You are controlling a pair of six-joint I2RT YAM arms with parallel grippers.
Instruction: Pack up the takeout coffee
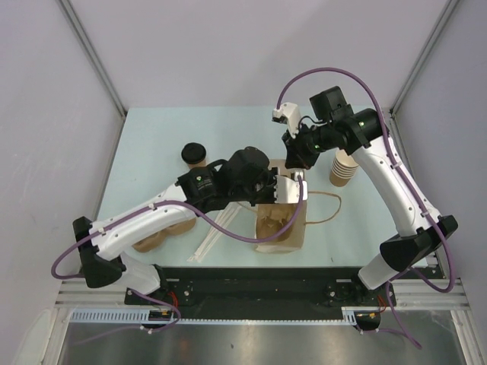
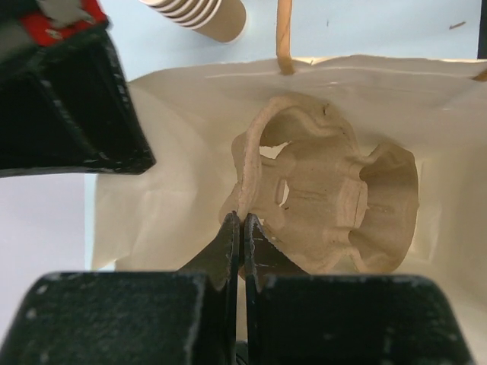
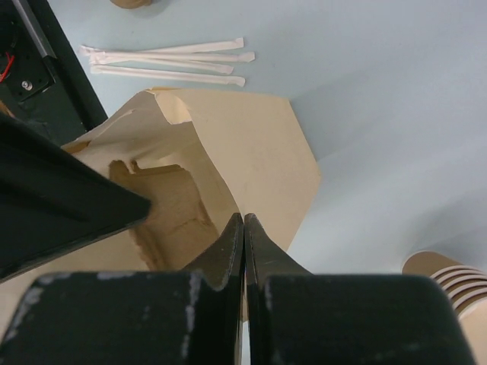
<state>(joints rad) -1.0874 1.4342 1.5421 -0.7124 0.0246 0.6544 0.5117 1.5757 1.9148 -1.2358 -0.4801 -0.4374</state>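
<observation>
Both pincers are pressed together: the left gripper [image 2: 242,228] pinches the edge of a moulded pulp carrier inside the paper bag's mouth, and the right gripper [image 3: 243,228] nips the bag's edge, so the mouth is held open. The carrier [image 2: 327,198] hangs from the left gripper, not yet set down at the bottom.

The takeout coffee [image 1: 194,154] stands, not yet packed, on the table [image 1: 152,129] at about 10 o'clock from the bag, well apart from it. To do this step well, the rim wants steady tension – enough to hold the mouth wide without tearing the paper – and one arm will probably have to let go to fetch the cup, while the other keeps the mouth from sagging.

The table is pale and smooth; a stack of cups [image 1: 343,169] stands at 2 o'clock from the bag, wrapped straws [image 1: 215,237] lie at 8 – plain white walls [image 1: 228,46] close in on three sides
</observation>
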